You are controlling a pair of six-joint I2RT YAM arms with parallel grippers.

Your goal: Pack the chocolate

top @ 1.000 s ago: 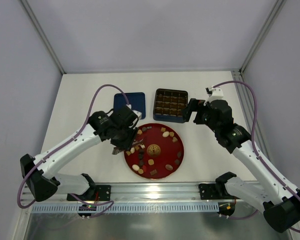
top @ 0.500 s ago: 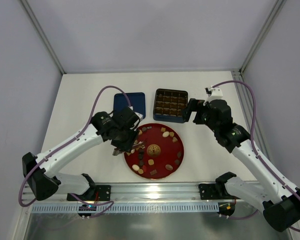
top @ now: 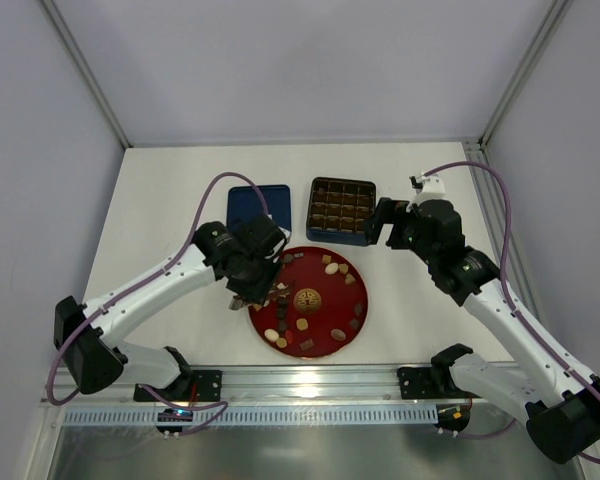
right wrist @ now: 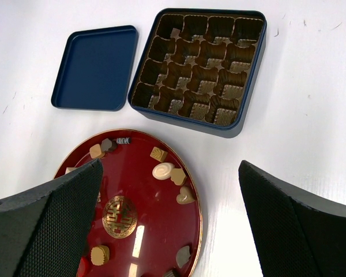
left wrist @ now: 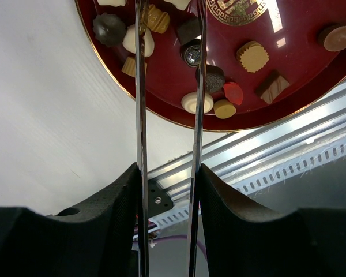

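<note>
While the chocolate (left wrist: 253, 56) lies scattered across the round red plate with the gold centre emblem (left wrist: 300, 75), the job appears to be at the picking stage. The left gripper (left wrist: 169, 11) reaches down over the plate's left part. Its two long thin metal fingers (left wrist: 139, 86) stand partly apart, with a dark square piece and a silvery foil-wrapped one lying between them. Nothing looks pinched, though the tips run past the top edge of the wrist view.

The right gripper (top: 388, 222) hovers just beside the dark blue square tin with grid compartments (right wrist: 184, 119), its jaws spread wide and holding nothing. The tin's flat blue lid (right wrist: 95, 66) rests on the white table (left wrist: 46, 115) to the tin's left.

The next move probably calls for settling the thin fingers around a single piece, closing gently, then carrying it up to a free compartment. Neighbouring pieces sit close together, so a careless closing could catch two.

The chocolates are small and varied: dark brown, tan, cream, one red, in round, oval and square shapes. Almost every pleated brown cup in the tin looks unfilled.
</note>
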